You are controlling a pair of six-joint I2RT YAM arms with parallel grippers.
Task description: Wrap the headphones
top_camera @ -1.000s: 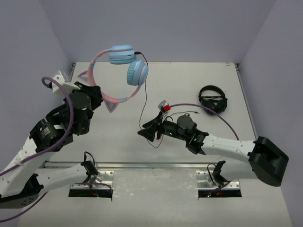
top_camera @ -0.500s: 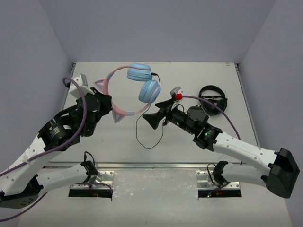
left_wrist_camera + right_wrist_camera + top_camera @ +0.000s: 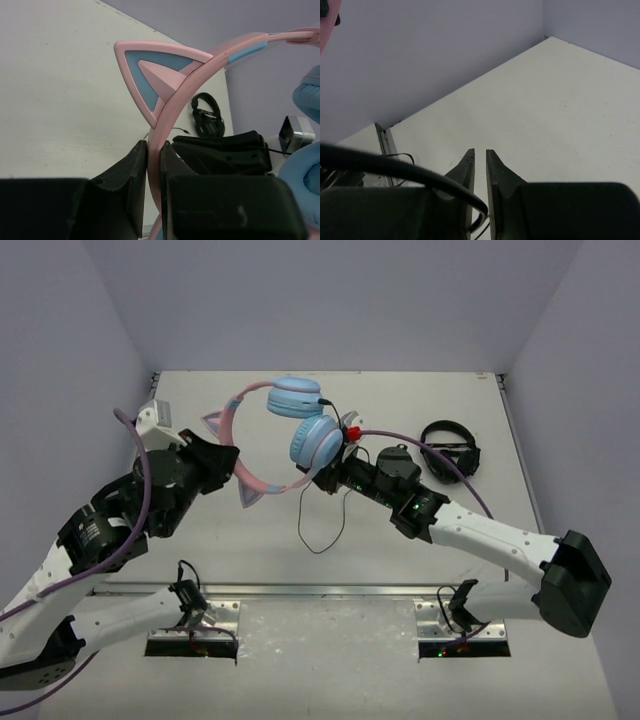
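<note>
The headphones [image 3: 262, 476], with a pink headband, cat ears and light-blue ear cups [image 3: 314, 441], are held up above the table. My left gripper [image 3: 222, 454] is shut on the headband, just below a cat ear [image 3: 155, 75], and the band shows pinched between the fingers in the left wrist view [image 3: 154, 146]. The thin black cable [image 3: 303, 523] hangs from the upper cup in a loop to the table. My right gripper [image 3: 323, 478] sits right under the lower cup. Its jaws [image 3: 480, 152] are nearly closed, with the thin cable [image 3: 488, 221] running between them near their base.
All-black headphones [image 3: 449, 452] lie on the table at the right, also seen in the left wrist view [image 3: 206, 119]. Purple walls enclose the table at the back and both sides. A metal rail [image 3: 320, 590] runs along the near edge.
My right gripper has moved up and toward the back, from near the cable loop to just under the lower ear cup. The headphones have shifted right and turned in my left gripper.
</note>
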